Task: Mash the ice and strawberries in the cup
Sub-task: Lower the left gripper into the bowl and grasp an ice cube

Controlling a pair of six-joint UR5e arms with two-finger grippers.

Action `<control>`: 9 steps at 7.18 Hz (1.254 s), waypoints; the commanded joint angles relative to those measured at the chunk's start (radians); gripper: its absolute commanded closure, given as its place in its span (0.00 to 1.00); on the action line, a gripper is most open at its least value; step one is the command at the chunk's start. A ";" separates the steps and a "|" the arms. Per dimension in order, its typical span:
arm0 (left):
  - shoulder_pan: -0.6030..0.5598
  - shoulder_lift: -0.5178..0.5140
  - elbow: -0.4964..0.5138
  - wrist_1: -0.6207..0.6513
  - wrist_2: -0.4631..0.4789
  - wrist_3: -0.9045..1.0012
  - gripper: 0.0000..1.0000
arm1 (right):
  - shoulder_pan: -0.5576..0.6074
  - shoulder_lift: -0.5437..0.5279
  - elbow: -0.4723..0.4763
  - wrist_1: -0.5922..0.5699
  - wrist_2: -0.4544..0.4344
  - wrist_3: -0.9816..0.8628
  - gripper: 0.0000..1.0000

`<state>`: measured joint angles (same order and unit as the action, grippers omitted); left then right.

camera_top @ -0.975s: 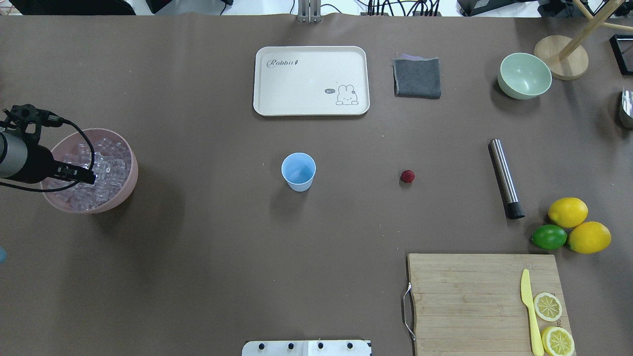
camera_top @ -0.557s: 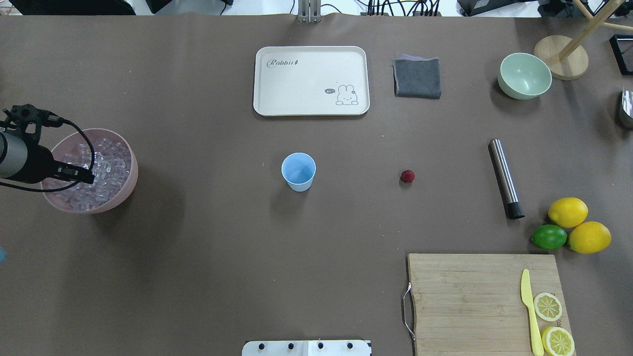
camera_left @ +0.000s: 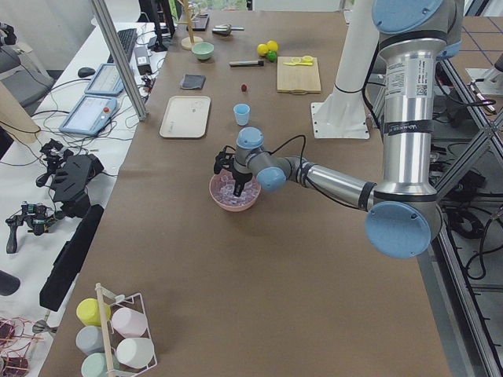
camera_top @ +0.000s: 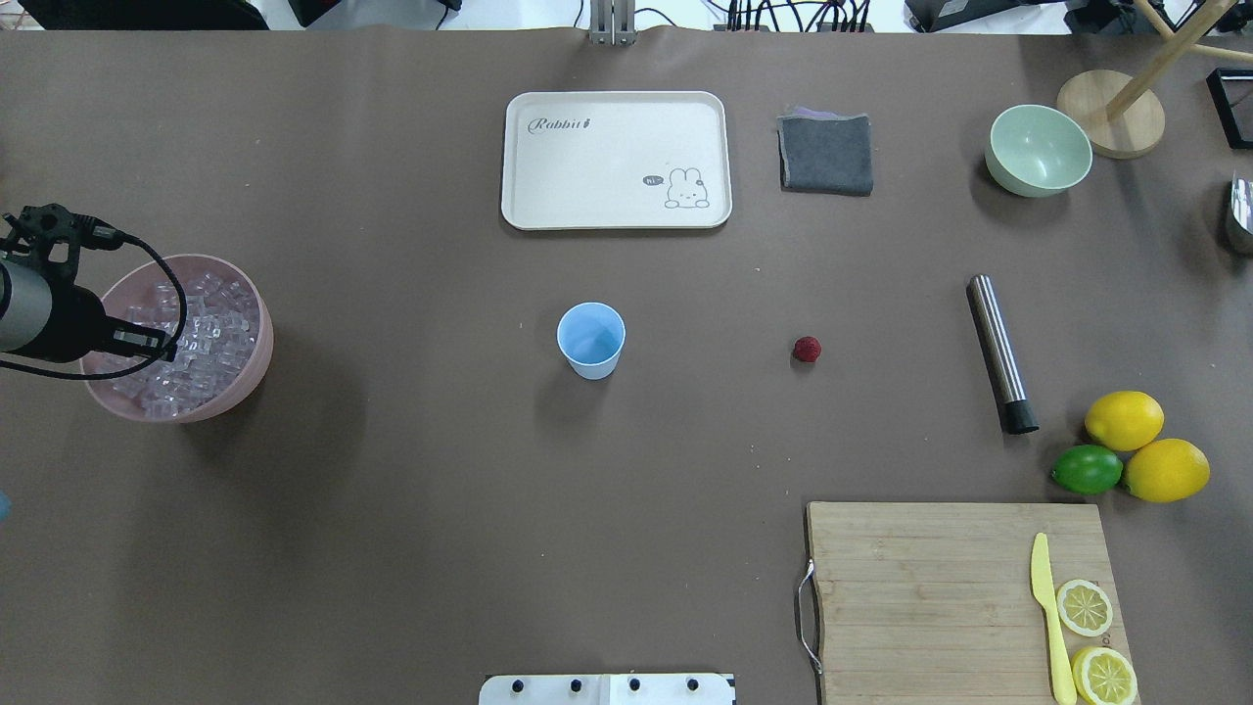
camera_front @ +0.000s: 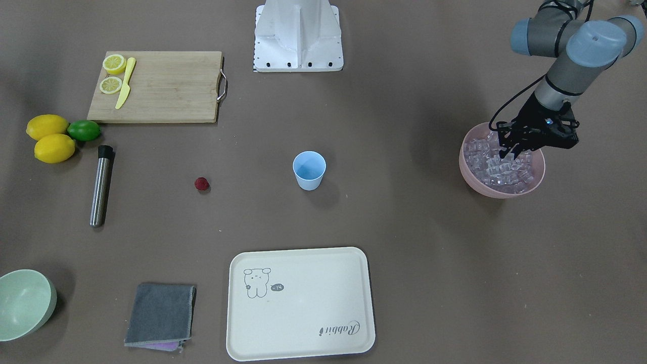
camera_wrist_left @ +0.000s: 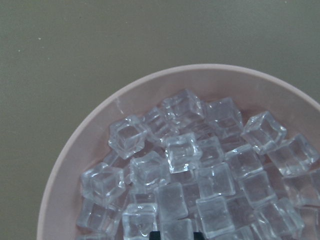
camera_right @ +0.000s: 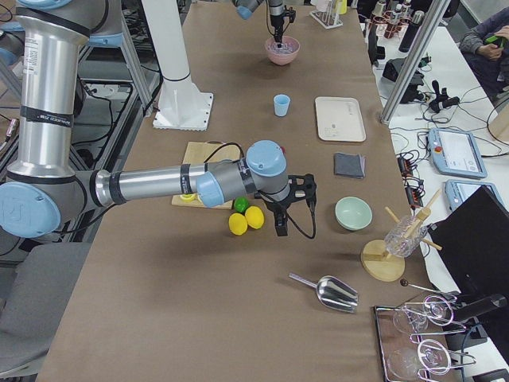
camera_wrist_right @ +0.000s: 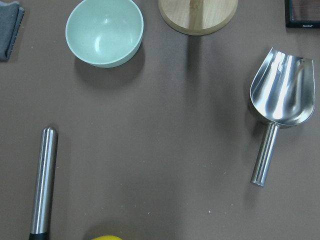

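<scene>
The pale blue cup [camera_top: 590,338] stands upright at the table's middle; it also shows in the front-facing view [camera_front: 309,170]. The dark red strawberry [camera_top: 807,349] lies on the table to its right. The ice [camera_top: 210,318] fills a pink bowl [camera_top: 253,380] at the far left. My left gripper [camera_front: 507,155] points down into the ice heap, its fingers slightly apart among the cubes [camera_wrist_left: 182,150]. My right gripper [camera_right: 280,227] hovers at the far right by the lemons; I cannot tell if it is open.
A steel muddler [camera_top: 998,352] lies right of the strawberry. Two lemons [camera_top: 1124,419] and a lime [camera_top: 1087,470] sit beside it. A cutting board [camera_top: 920,587], a white tray [camera_top: 615,117], a grey cloth [camera_top: 826,154], a green bowl [camera_top: 1038,149] and a steel scoop [camera_wrist_right: 282,95] are around.
My left gripper has closed partway in the ice bowl. Nothing else has moved.
</scene>
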<state>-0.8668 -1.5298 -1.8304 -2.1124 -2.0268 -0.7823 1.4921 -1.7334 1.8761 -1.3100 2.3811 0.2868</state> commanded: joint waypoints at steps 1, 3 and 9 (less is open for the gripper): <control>-0.006 -0.001 -0.013 0.002 -0.009 0.002 0.93 | -0.001 0.000 0.000 0.000 0.000 0.000 0.00; -0.017 -0.015 -0.041 0.006 -0.051 0.000 1.00 | -0.001 0.000 0.000 0.000 0.001 0.000 0.00; -0.008 -0.281 -0.043 0.011 -0.050 -0.255 1.00 | 0.000 -0.002 0.000 0.000 0.000 0.000 0.00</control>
<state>-0.8897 -1.7417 -1.8772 -2.1018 -2.0815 -0.9156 1.4913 -1.7341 1.8766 -1.3100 2.3808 0.2869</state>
